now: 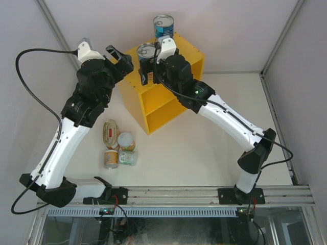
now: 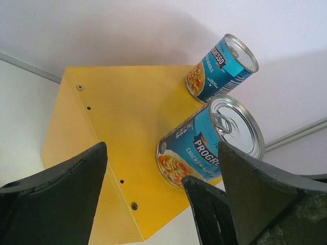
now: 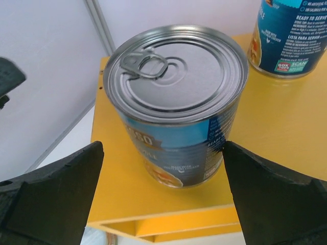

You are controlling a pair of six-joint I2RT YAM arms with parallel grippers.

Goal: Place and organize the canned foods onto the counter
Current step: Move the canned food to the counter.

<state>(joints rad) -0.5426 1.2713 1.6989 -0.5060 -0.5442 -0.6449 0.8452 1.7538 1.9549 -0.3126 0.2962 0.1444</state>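
Two tall blue-labelled cans stand upright on the yellow counter's [image 1: 188, 50] flat top: a far can [image 1: 163, 25] and a near can [image 1: 147, 51]. My right gripper [image 1: 148, 72] is open and straddles the near can [image 3: 176, 102]; its right finger is at the can's side and its left finger stands well clear. The far can [image 3: 288, 35] is behind, apart. My left gripper [image 1: 121, 59] hovers open and empty just left of the counter [image 2: 122, 112], looking at both cans [image 2: 209, 145] [image 2: 222, 66]. On the table lie an oval tin [image 1: 110, 131] and three small round cans [image 1: 126, 140] [image 1: 111, 158] [image 1: 128, 157].
The counter's inner shelf [image 1: 161, 97] faces the near side. Grey walls close off the left, back and right. The arm bases and a rail [image 1: 173, 196] run along the near edge. One black finger [image 2: 204, 209] of the right gripper shows in the left wrist view.
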